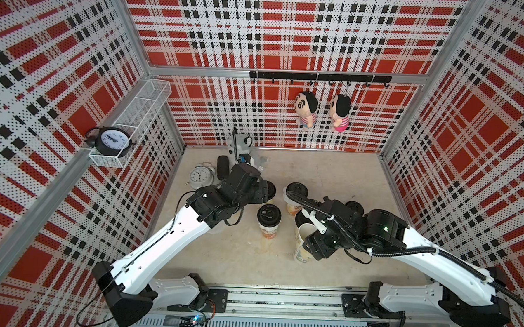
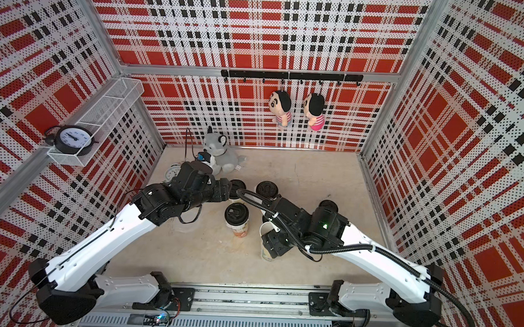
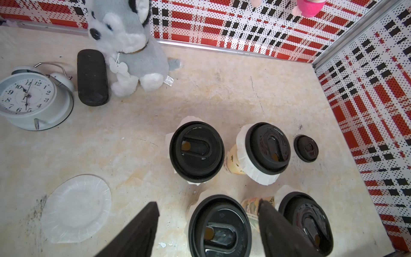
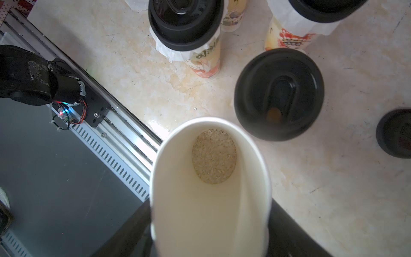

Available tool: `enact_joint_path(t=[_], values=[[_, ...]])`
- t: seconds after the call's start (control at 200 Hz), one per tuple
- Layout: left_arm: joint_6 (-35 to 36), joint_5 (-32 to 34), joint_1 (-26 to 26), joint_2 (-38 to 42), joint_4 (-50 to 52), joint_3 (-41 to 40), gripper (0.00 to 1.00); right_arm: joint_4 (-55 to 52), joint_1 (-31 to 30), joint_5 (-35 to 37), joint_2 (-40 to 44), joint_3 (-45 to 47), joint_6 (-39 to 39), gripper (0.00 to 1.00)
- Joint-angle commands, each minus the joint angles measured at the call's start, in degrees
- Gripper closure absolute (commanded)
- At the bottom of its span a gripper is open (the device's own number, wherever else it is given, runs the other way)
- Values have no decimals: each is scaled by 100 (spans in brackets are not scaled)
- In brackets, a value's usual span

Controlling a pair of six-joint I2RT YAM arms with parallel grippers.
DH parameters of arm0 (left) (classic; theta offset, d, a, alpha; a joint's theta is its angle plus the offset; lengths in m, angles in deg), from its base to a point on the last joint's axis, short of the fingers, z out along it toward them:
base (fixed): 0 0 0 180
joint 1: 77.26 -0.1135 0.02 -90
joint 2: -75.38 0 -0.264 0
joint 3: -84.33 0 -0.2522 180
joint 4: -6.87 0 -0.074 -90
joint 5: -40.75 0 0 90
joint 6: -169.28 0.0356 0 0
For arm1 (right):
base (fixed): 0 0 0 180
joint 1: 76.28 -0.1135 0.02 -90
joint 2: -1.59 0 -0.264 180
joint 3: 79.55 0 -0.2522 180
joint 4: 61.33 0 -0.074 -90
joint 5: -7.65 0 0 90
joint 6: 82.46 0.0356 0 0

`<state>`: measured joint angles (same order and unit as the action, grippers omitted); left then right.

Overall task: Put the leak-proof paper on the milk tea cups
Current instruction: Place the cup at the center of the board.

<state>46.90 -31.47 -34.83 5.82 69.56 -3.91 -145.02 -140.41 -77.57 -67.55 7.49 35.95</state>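
My right gripper (image 4: 210, 224) is shut on an uncovered milk tea cup (image 4: 251, 169), one finger on each side of its wall; pale grains lie at its bottom. In both top views this cup (image 1: 304, 237) (image 2: 267, 229) is near the front middle. Several other milk tea cups (image 3: 196, 151) (image 3: 266, 148) carry black lids with leak-proof paper showing under the rims. One loose sheet of leak-proof paper (image 3: 76, 208) lies flat on the table. My left gripper (image 3: 208, 203) hangs open above a lidded cup (image 3: 220, 227), holding nothing.
A loose black lid (image 3: 305, 148) lies near the right wall. At the back left are a white alarm clock (image 3: 33, 100), a black case (image 3: 92, 77) and a grey plush dog (image 3: 131, 44). The metal rail (image 4: 124, 144) runs along the front edge.
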Motion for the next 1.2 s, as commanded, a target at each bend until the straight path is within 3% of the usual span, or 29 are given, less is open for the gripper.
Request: enact_joint_path(t=[0.0,0.376,0.862,1.197], values=[[-84,121,-20,223,45,-146,25,761,-308,262,-257,-14,257,25],[-23,33,-139,408,23,-372,25,1548,-537,888,-1072,221,506,26],[4,-29,-201,496,3,-484,25,1827,-679,908,-1479,650,657,23],[-87,-7,-209,531,87,-510,24,1667,-732,1054,-1301,644,790,4]])
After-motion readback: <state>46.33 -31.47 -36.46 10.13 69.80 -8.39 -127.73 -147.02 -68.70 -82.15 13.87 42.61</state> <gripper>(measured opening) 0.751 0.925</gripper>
